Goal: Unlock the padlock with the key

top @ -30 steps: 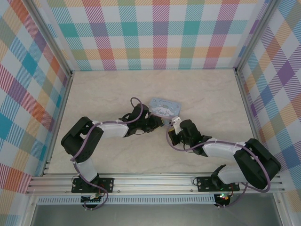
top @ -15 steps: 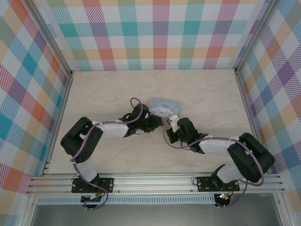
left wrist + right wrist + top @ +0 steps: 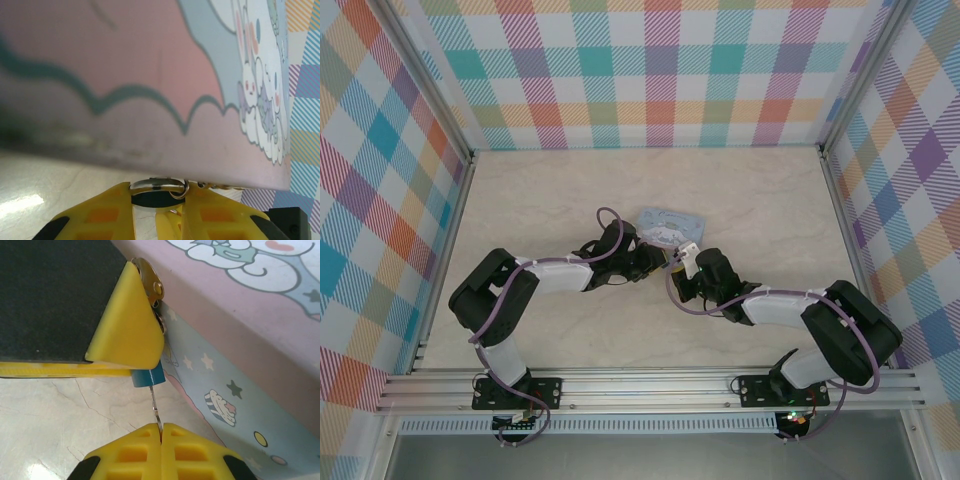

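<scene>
In the right wrist view the padlock shows as a small teal body poking out under a yellow finger of my left gripper. The thin silvery key runs from the padlock's underside down into my right gripper, which is shut on it. In the left wrist view my left gripper is shut on the padlock, whose silvery shackle with a small ring sticks up between the fingers. From above, both grippers meet tip to tip just in front of the tin.
A light-blue and pink cartoon tin lies right behind both grippers, and its side stands close beside the key. Marble table stretches open to the left, right and back. Checked walls enclose it.
My right gripper has shifted slightly left and back, closing on my left gripper, which has stayed still.
</scene>
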Robot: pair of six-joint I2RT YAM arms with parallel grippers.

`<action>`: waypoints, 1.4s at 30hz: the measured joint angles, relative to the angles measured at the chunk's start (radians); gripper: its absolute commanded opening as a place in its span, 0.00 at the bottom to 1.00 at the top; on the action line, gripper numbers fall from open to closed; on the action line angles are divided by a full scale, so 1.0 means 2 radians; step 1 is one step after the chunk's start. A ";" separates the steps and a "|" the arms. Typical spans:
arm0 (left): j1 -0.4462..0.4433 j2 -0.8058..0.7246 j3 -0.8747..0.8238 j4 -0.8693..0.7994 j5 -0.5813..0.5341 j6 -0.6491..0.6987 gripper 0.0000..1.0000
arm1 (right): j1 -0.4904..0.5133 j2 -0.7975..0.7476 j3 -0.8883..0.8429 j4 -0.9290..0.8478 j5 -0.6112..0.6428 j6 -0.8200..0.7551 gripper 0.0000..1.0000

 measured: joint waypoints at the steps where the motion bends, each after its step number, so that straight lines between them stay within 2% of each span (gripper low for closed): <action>1: 0.000 0.000 0.000 0.000 0.000 0.000 0.22 | 0.000 0.000 0.000 0.000 0.000 0.000 0.00; 42: 0.000 -0.017 0.000 0.000 0.002 -0.024 0.22 | -0.009 -0.011 -0.039 0.089 -0.014 0.000 0.00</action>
